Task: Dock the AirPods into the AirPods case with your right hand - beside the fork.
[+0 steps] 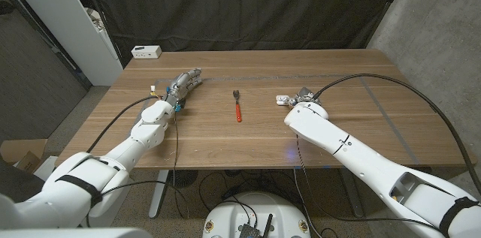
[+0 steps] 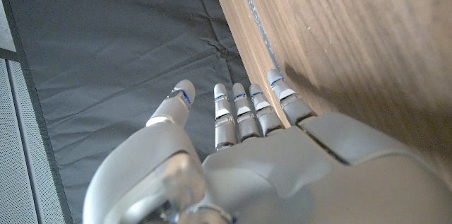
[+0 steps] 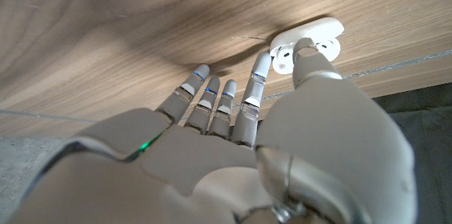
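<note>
Reaching over the wooden table (image 1: 225, 137) from its near edge, the right hand (image 1: 304, 101) touches the open white AirPods case (image 3: 308, 42) with thumb and a fingertip; whether it actually grips the case cannot be told. The case lies near the table's middle, beside the red-handled fork (image 1: 237, 106). Farther toward the left edge, the left hand (image 1: 183, 86) rests empty, fingers extended together. A white box (image 1: 146, 52) sits at the far left corner.

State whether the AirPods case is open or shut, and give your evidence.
Open: in the right wrist view the case lies on the table with its lid swung back, and the right hand touches it.
</note>
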Tool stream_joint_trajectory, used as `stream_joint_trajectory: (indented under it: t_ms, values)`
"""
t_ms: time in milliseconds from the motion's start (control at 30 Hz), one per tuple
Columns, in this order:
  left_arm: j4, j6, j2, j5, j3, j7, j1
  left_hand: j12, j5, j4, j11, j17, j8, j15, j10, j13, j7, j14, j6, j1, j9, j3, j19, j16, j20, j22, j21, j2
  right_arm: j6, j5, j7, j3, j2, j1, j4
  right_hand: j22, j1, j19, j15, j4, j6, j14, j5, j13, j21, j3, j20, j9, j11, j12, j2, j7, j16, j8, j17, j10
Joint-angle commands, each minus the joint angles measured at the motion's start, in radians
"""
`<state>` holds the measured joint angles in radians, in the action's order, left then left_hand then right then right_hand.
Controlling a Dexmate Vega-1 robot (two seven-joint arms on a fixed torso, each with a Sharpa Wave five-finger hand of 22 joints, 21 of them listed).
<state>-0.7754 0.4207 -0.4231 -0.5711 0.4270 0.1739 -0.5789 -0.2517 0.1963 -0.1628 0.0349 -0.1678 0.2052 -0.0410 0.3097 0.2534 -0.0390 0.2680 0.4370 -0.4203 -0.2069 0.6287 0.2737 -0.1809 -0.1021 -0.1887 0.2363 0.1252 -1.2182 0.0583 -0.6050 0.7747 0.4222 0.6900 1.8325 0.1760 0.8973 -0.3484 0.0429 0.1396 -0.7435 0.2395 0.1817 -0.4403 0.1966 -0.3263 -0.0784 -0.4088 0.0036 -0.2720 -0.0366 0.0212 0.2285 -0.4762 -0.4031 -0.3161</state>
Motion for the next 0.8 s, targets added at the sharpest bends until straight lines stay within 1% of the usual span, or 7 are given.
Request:
stream_joint_trajectory:
  t_ms: [33,200,367,433,467,567,800]
  values:
    - [-0.058,-0.028,-0.017,0.000,-0.002,-0.024,-0.030,0.003,0.006,-0.002,0.004,-0.001,-0.002,-0.033,0.006,0.002,-0.004,-0.002,0.006,-0.013,-0.002,-0.005,0.004,0.000,-0.004,-0.002,-0.003,0.004,0.046,0.015,-0.018,-0.013,-0.008,0.007,-0.023,0.000,0.007,-0.007,0.042,0.000,-0.013,0.011,0.006,-0.002,0.003,-0.009,0.005,0.001,-0.002,0.001,0.010,-0.002,0.002,0.006,-0.004,-0.012]
    - [-0.081,-0.040,-0.022,0.002,-0.002,-0.036,-0.040,0.003,0.006,-0.001,0.004,-0.001,-0.003,-0.032,0.005,0.002,-0.003,-0.002,0.004,-0.014,-0.002,-0.007,0.003,0.000,-0.005,-0.003,-0.003,0.004,0.073,0.015,-0.022,-0.016,-0.002,0.011,-0.029,0.000,0.011,-0.009,0.047,0.002,-0.022,0.018,0.006,-0.002,0.003,-0.014,0.005,0.006,-0.008,-0.001,0.019,0.006,0.007,0.006,-0.005,-0.021]
    - [-0.107,-0.045,-0.030,0.001,-0.004,-0.045,-0.055,0.003,0.006,-0.001,0.003,-0.001,-0.003,-0.032,0.006,0.003,-0.003,-0.003,0.004,-0.015,-0.002,-0.008,0.002,0.000,-0.007,-0.003,-0.004,0.004,0.090,0.013,-0.027,-0.017,0.005,0.018,-0.028,0.000,0.039,-0.013,0.059,0.014,-0.055,0.032,0.009,0.001,0.004,-0.029,0.005,0.015,-0.015,-0.005,0.036,0.018,0.014,-0.002,-0.006,-0.043]
    - [-0.123,-0.052,-0.035,0.002,-0.005,-0.055,-0.063,0.003,0.006,0.000,0.004,-0.001,-0.003,-0.032,0.006,0.003,-0.003,-0.002,0.004,-0.016,-0.002,-0.009,0.002,0.000,-0.007,-0.003,-0.004,0.004,0.097,0.012,-0.030,-0.020,0.008,0.025,-0.022,0.000,0.043,-0.014,0.064,0.016,-0.068,0.040,0.008,0.002,0.005,-0.030,0.004,0.018,-0.024,-0.008,0.039,0.019,0.018,-0.005,-0.006,-0.054]
    - [-0.121,-0.047,-0.035,0.000,-0.006,-0.050,-0.064,0.003,0.006,0.000,0.004,-0.001,-0.003,-0.032,0.006,0.003,-0.003,-0.002,0.005,-0.016,-0.002,-0.010,0.002,-0.001,-0.008,-0.003,-0.004,0.004,0.100,0.012,-0.032,-0.021,0.010,0.028,-0.018,0.000,0.045,-0.016,0.065,0.017,-0.076,0.041,0.007,0.002,0.005,-0.029,0.005,0.019,-0.018,-0.009,0.039,0.018,0.019,-0.007,-0.006,-0.058]
    - [-0.135,-0.054,-0.040,0.002,-0.006,-0.058,-0.071,0.003,0.006,0.000,0.004,-0.001,-0.003,-0.032,0.006,0.003,-0.004,-0.003,0.005,-0.017,-0.002,-0.011,0.002,0.000,-0.007,-0.003,-0.004,0.004,0.113,0.010,-0.032,-0.023,0.021,0.039,-0.001,0.000,0.047,-0.017,0.067,0.016,-0.111,0.050,0.005,0.004,0.005,-0.028,0.005,0.023,-0.022,-0.012,0.043,0.024,0.023,-0.019,-0.007,-0.074]
    - [-0.141,-0.051,-0.039,0.003,-0.005,-0.056,-0.074,0.003,0.007,0.000,0.004,-0.001,-0.003,-0.032,0.007,0.004,-0.005,-0.002,0.006,-0.018,-0.002,-0.013,0.002,-0.001,-0.007,-0.003,-0.004,0.004,0.113,0.008,-0.037,-0.033,0.038,0.060,0.040,0.001,0.048,-0.027,0.071,0.015,-0.138,0.055,0.003,0.007,0.008,-0.026,0.006,0.026,-0.028,-0.013,0.046,0.032,0.027,-0.030,-0.008,-0.085]
